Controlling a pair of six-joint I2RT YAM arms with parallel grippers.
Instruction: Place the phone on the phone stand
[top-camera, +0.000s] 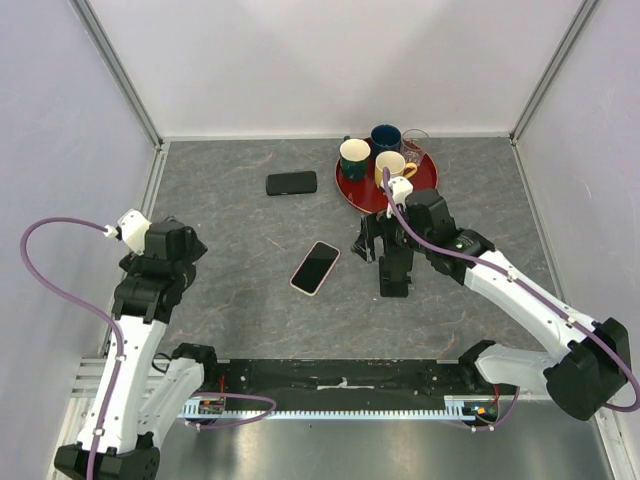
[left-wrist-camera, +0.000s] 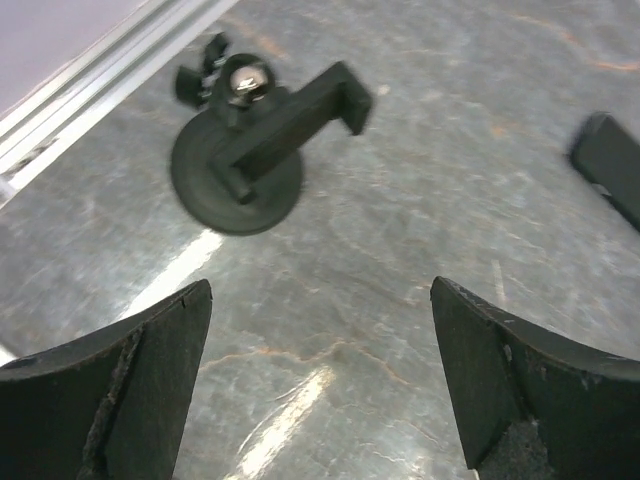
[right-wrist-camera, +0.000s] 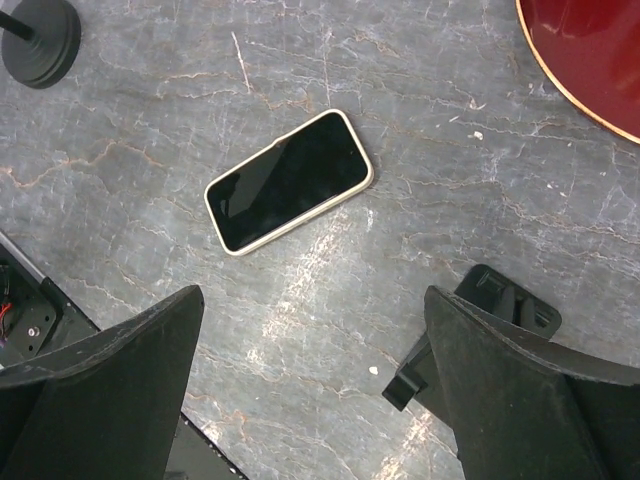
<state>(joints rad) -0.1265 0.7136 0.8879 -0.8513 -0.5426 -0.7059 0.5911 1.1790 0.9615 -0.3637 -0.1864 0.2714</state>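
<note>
The phone (top-camera: 315, 267), dark screen up in a pale case, lies flat mid-table; it also shows in the right wrist view (right-wrist-camera: 288, 181). The phone stand (left-wrist-camera: 240, 160), black with a round base and a clamp arm, stands near the metal rail in the left wrist view. Its base shows at the top left of the right wrist view (right-wrist-camera: 40, 40). I cannot make it out in the top view. My left gripper (left-wrist-camera: 320, 285) is open and empty, short of the stand. My right gripper (right-wrist-camera: 315, 300) is open and empty, just right of the phone in the top view (top-camera: 380, 255).
A second, black phone (top-camera: 291, 183) lies farther back. A red tray (top-camera: 362, 190) with several cups and a glass sits at the back right. A small black bracket-like piece (right-wrist-camera: 490, 310) lies by my right gripper's right finger. Grey walls enclose the table.
</note>
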